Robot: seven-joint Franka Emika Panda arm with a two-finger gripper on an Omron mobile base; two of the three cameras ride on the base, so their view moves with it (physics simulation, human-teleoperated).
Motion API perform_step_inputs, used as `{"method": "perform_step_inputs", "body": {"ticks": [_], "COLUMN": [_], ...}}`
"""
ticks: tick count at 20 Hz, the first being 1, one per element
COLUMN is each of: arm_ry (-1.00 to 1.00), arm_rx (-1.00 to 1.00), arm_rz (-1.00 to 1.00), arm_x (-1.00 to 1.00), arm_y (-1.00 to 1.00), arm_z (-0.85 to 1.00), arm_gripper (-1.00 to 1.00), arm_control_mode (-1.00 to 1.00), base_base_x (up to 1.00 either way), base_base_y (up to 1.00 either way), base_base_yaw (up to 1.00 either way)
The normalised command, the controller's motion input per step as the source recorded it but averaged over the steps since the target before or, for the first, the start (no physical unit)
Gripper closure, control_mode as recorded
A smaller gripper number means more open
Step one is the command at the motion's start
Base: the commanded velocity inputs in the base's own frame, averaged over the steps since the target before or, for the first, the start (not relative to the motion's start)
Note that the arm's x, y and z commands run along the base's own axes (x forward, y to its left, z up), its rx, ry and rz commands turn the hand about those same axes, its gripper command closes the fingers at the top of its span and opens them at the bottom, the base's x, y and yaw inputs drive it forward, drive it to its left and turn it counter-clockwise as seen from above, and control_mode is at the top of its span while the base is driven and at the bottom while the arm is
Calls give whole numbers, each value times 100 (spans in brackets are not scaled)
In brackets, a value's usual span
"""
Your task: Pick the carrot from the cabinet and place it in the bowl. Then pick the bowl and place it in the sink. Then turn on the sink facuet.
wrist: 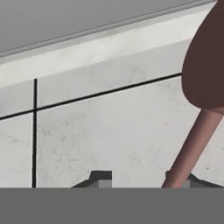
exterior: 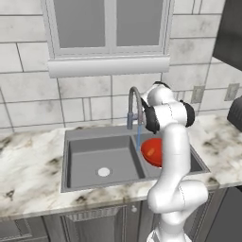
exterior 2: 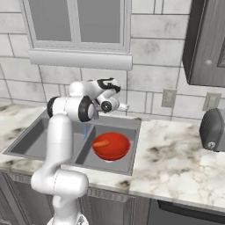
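While water runs from the faucet (exterior: pixel 134 101), the jaws' opening cannot be told; carrot (exterior 2: pixel 101 143) in bowl (exterior 2: pixel 111 148).

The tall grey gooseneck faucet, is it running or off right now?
Running. A thin blue stream falls from the grey gooseneck faucet spout into the grey two-basin sink, beside the red bowl holding the small orange carrot.

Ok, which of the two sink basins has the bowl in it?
The right basin, the one nearer the toaster-side counter. The red bowl sits in it with the carrot inside; the left basin holds just its pale drain.
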Motion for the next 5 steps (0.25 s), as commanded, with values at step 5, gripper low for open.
{"method": "perform_step_inputs", "body": {"ticks": [5], "arm_ry": [0], "arm_rx": [4], "arm_rz": [-12], "arm_x": [-32], "arm_y": [-46], "arm_z": [-27], "arm_gripper": [100], "arm_control_mode": [-100], "base_base_x": [0], "base_base_y": [0], "base_base_yaw": [0]}}
